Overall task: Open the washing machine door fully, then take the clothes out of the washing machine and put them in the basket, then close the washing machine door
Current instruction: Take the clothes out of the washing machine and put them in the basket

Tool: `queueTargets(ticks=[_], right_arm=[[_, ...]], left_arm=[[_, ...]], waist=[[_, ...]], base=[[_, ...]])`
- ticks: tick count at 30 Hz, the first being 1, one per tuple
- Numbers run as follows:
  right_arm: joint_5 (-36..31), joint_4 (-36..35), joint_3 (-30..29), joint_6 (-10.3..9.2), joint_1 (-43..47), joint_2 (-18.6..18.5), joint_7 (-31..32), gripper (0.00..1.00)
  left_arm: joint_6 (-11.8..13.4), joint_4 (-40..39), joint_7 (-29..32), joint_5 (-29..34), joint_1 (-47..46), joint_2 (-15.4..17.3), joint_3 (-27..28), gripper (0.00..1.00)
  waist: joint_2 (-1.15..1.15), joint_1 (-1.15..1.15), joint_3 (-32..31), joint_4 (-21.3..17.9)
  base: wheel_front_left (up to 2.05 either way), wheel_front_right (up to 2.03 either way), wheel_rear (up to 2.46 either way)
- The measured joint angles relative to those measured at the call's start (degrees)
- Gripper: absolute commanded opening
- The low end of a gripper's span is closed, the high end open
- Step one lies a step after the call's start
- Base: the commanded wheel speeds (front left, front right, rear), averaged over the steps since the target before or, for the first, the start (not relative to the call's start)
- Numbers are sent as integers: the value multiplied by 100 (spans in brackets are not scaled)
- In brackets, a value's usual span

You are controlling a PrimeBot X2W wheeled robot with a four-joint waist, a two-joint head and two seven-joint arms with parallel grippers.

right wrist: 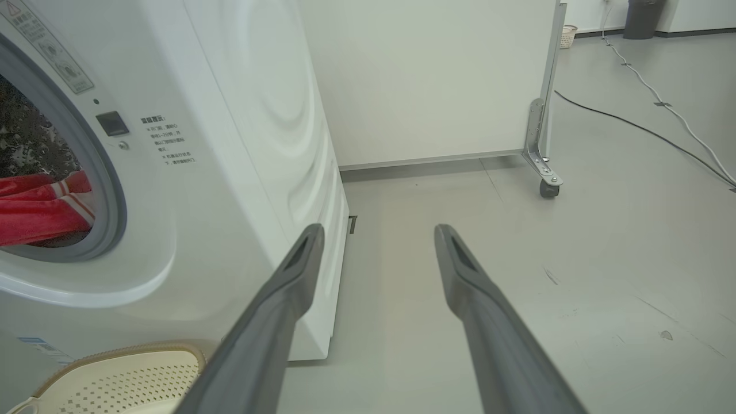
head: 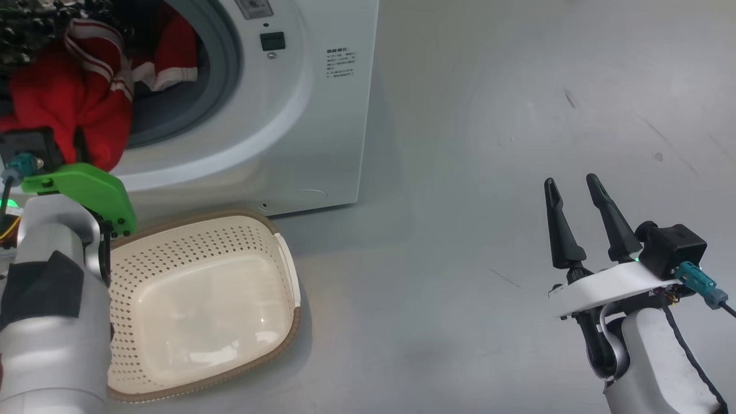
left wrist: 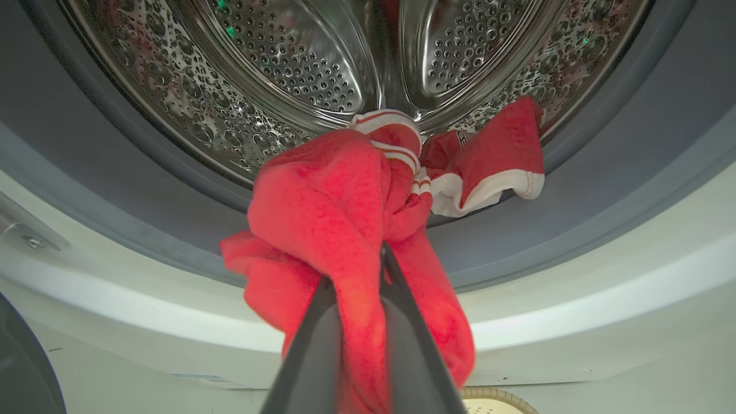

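The washing machine [head: 322, 115] stands with its port open onto the steel drum [left wrist: 299, 69]. My left gripper [left wrist: 357, 269] is shut on a red garment of the clothes [left wrist: 322, 201], which hangs out over the grey port rim, above the basket's [head: 201, 305] left end. A second red piece with white trim [left wrist: 494, 161] lies on the rim inside. A dark curved edge at the lower left looks like the washing machine door [left wrist: 23, 356], swung away. My right gripper [head: 575, 190] is open over bare floor to the right, with nothing between its fingers.
The cream basket [right wrist: 115, 374] sits on the floor directly in front of the machine. A white partition on castors [right wrist: 546, 184] stands behind the machine's right side. Cables [right wrist: 661, 109] run across the grey floor farther back.
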Motion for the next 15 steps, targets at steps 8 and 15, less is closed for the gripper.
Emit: queueTargets(ticks=[8,15], right_arm=[[-45,43,-13,0,222,-9,-1,100],[-85,48,-73,0,427,-15,0,100]], left_arm=[[-145,5,-404,-172,359,-104,29,0],[-385,-193,-644,-289,695,-185,30,0]], waist=[[0,0,-387,236],[0,0,-760,415]], base=[[0,0,0],[0,0,0]])
